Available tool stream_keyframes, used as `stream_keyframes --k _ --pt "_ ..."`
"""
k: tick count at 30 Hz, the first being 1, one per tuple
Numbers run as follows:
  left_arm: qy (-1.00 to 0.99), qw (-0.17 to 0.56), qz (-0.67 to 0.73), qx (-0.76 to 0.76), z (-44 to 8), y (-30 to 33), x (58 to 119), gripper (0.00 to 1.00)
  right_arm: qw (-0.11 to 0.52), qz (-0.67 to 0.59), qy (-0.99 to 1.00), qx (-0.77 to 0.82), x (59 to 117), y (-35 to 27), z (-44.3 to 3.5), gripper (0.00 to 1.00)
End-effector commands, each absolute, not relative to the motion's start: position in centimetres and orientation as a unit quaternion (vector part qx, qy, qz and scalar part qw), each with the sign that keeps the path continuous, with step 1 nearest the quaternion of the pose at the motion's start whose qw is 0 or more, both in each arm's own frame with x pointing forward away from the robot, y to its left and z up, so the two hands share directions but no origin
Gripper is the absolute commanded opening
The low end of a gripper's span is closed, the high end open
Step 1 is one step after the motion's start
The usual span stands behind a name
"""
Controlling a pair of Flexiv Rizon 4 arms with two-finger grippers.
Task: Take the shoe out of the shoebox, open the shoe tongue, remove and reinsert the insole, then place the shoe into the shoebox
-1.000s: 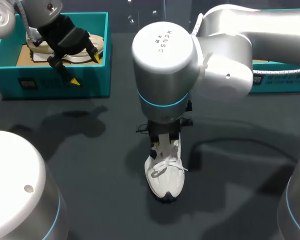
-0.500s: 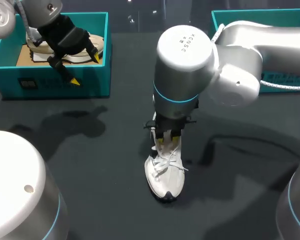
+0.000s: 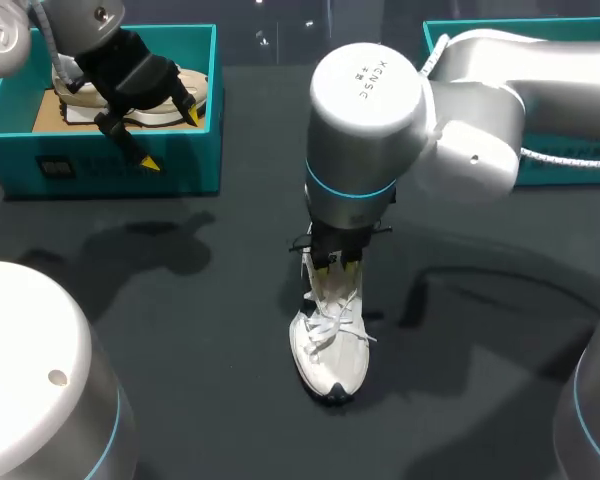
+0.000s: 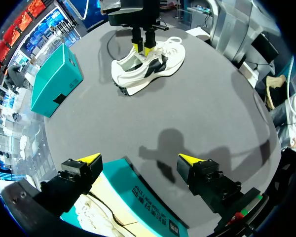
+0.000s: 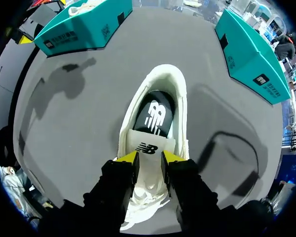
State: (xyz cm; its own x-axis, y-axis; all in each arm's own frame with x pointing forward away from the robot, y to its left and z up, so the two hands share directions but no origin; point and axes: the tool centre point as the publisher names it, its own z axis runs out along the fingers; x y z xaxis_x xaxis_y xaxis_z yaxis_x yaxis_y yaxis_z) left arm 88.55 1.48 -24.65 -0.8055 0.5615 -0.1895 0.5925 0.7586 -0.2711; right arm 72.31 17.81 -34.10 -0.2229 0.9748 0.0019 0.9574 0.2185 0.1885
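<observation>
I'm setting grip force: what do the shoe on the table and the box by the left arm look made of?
The shoe looks like matte white mesh or fabric: no shine, soft tongue. The box looks like matte teal cardboard: thin walls, brown floor inside.

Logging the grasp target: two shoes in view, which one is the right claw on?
The shoe out on the table, its tongue pinched by the right claw; the other shoe lies in the left shoebox.

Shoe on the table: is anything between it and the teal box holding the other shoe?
Nothing lies on the table between the shoe and that shoebox. But the left gripper hangs open over the box's front wall, beside the other shoe inside.
</observation>
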Motion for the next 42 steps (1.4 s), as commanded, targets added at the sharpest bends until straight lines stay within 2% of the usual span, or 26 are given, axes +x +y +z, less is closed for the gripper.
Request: stream_keyframes --k 1,9,14,21,22,23,24,37,42 --pt "0.937 0.048 -0.159 0.308 -24.6 1.5 88.5 1.00 0.028 0.088 0.784 0.614 73.3 17.6 -35.7 0.28" --pt "0.937 0.048 -0.159 0.308 -24.6 1.5 88.5 1.00 0.084 0.061 0.812 0.574 72.5 17.9 -30.5 0.34" --pt "0.937 0.048 -0.159 0.308 -24.6 1.5 88.5 1.00 0.113 0.057 0.884 0.451 73.1 18.1 -27.6 0.41" --pt "0.937 0.048 -0.159 0.308 -24.6 1.5 88.5 1.00 0.143 0.057 0.951 0.270 74.1 17.9 -25.7 0.42" --pt "0.937 0.048 -0.159 0.308 -24.6 1.5 88.5 1.00 0.146 0.074 0.962 0.220 74.1 18.0 -25.3 0.46" --pt "0.937 0.048 -0.159 0.308 -24.6 1.5 88.5 1.00 0.137 0.087 0.968 0.192 74.1 18.0 -25.2 0.77" --pt "0.937 0.048 -0.159 0.308 -24.6 1.5 88.5 1.00 0.129 0.079 0.969 0.194 73.9 18.0 -25.1 1.00" --pt "0.937 0.048 -0.159 0.308 -24.6 1.5 88.5 1.00 0.129 0.079 0.969 0.194 73.9 18.0 -25.1 1.00" --pt "0.937 0.048 -0.159 0.308 -24.6 1.5 88.5 1.00 0.136 0.036 0.977 0.163 75.3 18.2 -24.8 1.00"
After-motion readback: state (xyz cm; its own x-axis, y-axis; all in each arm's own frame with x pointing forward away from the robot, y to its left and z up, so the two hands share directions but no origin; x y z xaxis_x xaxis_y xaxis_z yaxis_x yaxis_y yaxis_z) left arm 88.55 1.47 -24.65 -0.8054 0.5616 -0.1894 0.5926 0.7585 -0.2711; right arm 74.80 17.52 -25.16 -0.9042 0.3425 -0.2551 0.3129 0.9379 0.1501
